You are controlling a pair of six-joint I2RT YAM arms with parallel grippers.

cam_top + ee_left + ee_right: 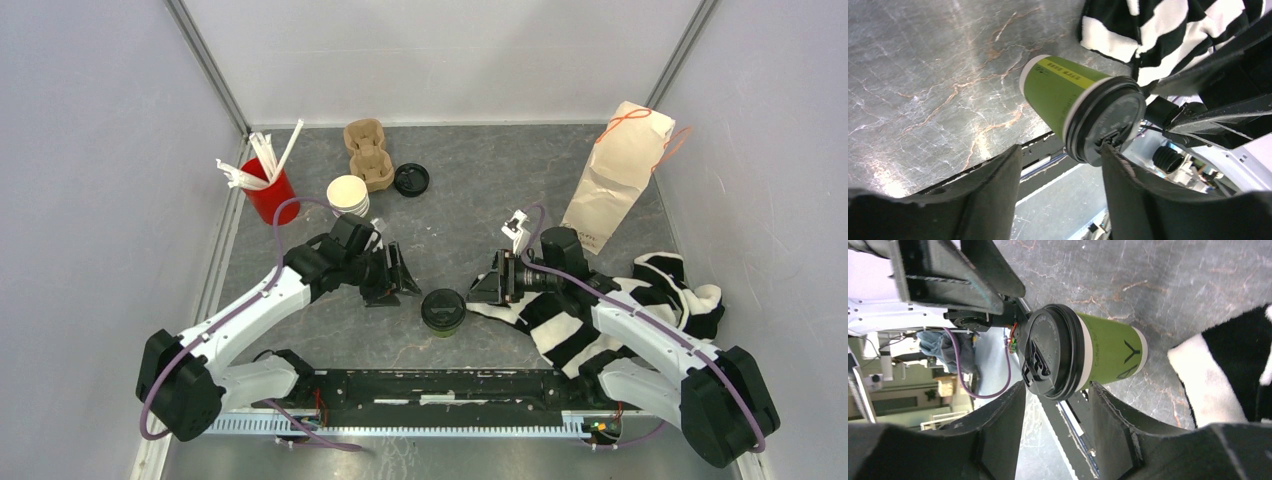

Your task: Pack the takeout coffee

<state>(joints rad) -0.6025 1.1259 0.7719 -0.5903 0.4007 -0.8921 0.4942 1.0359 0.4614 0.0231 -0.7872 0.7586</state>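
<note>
One takeout coffee cup point(441, 310), green with a black lid on, stands near the front middle of the table. It also shows in the left wrist view, cup point(1078, 107), and in the right wrist view, cup point(1083, 357). My left gripper point(403, 283) is just left of it and open point(1060, 157); the lid's edge sits at one fingertip point(1108, 152). From the right, my right gripper point(480, 291) faces the cup, open point(1055, 392), the cup just past its fingertips. A stack of lidless cups point(348, 194), cream inside, stands at the back left, and a loose black lid point(411, 179) lies beside it.
A brown pulp cup carrier point(367, 152) lies at the back. A red cup with white straws point(268, 193) stands at the left wall. A paper bag point(615, 180) stands at the back right. A black-and-white striped cloth point(650, 290) lies under my right arm.
</note>
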